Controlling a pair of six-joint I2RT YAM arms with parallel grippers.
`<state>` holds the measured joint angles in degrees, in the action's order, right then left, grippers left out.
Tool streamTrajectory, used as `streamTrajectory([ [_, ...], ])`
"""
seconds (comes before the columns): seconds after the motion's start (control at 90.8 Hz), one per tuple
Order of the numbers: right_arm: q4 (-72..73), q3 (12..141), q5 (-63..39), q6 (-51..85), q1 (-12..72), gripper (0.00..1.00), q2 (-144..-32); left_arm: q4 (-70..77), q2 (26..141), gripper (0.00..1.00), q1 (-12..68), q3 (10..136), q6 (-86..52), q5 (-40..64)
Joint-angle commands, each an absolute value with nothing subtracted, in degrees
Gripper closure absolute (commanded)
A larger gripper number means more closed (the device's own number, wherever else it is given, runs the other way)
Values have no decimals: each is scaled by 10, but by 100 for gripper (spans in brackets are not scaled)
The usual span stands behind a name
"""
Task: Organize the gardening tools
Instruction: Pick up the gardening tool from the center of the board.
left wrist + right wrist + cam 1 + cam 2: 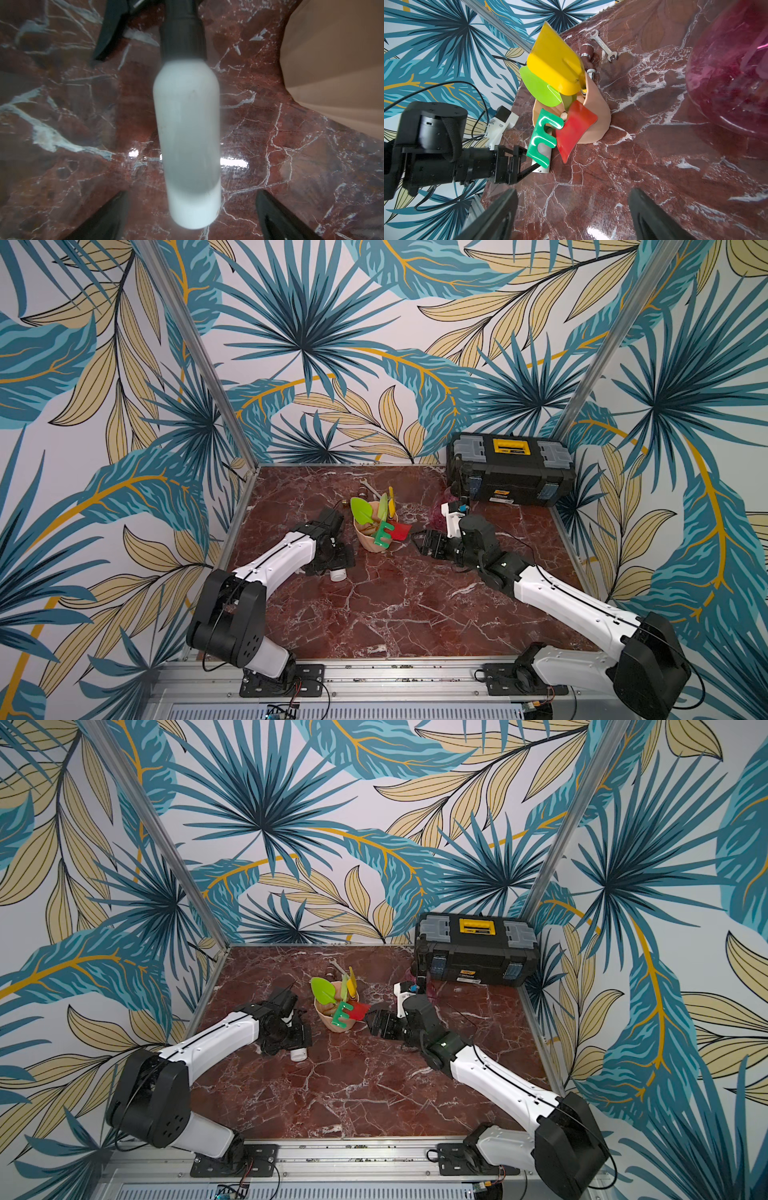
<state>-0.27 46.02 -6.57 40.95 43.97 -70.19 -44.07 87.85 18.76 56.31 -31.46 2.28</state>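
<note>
**Both grippers wide open — tools stand in the pot**

The left gripper (192,191) is spread wide. A white plastic spray bottle (187,135) with a black top lies on the red marble table (395,614), right between the two fingers (104,218). In the left wrist view there is a gap on each side of the bottle, so the fingers are not squeezing it.

The right gripper (573,191) is spread wide too, and there is nothing in it. It hangs well above the table, just beside the pot. The right wrist view shows bare table between its fingers.

All the garden tools sit in a round peach-coloured pot (365,539) in the middle of the table, heads up:
- the yellow plastic scoop (554,62)
- the two lime-green plastic trowels (539,89)
- the red square plastic shovel (573,133)
- the dark green plastic rake (544,137)

The rake and the shovel lean out over the rim — toward the right gripper.

A silver metal wrench (603,46) lies flat on the table behind the pot. A black toolbox (511,472) with a yellow handle stands in the far corner.
</note>
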Motion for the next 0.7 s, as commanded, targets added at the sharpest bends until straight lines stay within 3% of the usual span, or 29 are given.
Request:
streamTrajectory([
  [0.0,4,441,-54,415,439,13,-690,-414,897,7,186,582,-316,37],
  [0.176,16,433,-63,420,439,16,-688,-389,929,26,169,584,-312,45],
  [0.429,20,429,-63,420,439,19,-684,-373,959,34,142,591,-304,51],
  [0.694,31,427,-66,422,439,22,-685,-363,965,56,133,582,-308,52],
])
